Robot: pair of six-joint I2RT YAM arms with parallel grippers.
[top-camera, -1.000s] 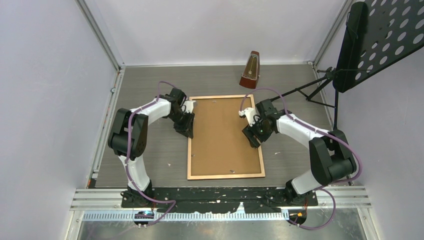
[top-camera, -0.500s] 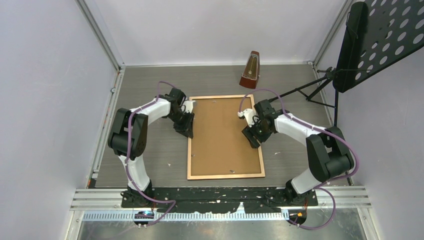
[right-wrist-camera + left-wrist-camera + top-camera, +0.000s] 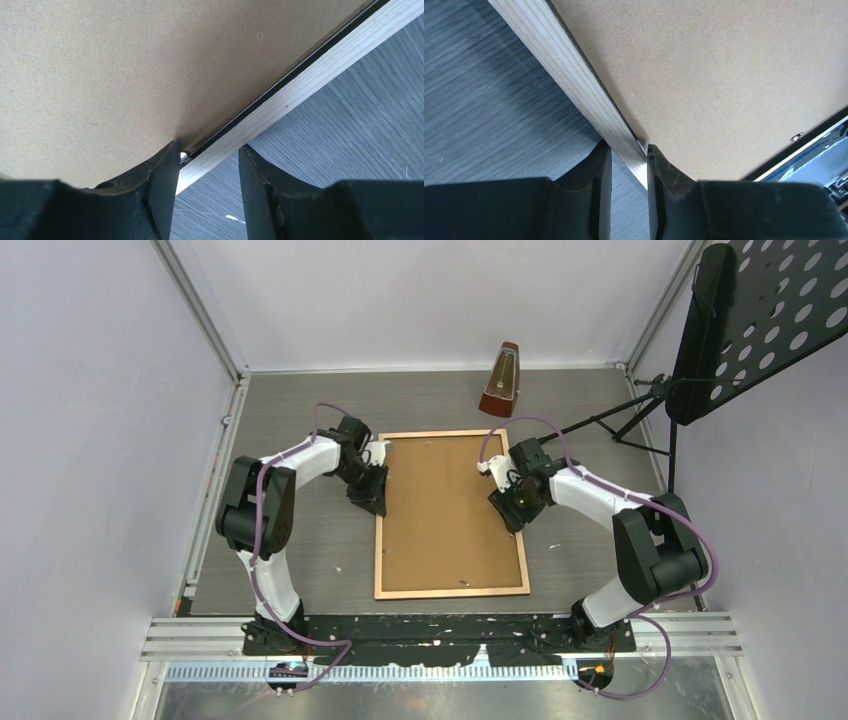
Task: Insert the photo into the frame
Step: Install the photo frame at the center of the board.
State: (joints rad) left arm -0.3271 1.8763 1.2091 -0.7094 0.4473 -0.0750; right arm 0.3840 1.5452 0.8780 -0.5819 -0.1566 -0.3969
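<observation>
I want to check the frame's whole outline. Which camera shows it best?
Top external: the whole frame lies flat, backing up. Each wrist view shows only a short stretch of one side rail, plus a bit of the near rail in the left one.

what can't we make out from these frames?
- photo: in no view; if inside the frame, the backing sheet hides it.
- frame's front: face down, all views.
- right claw: straddles the frame's border in its wrist view; contact unclear. Top view: too small.
</observation>
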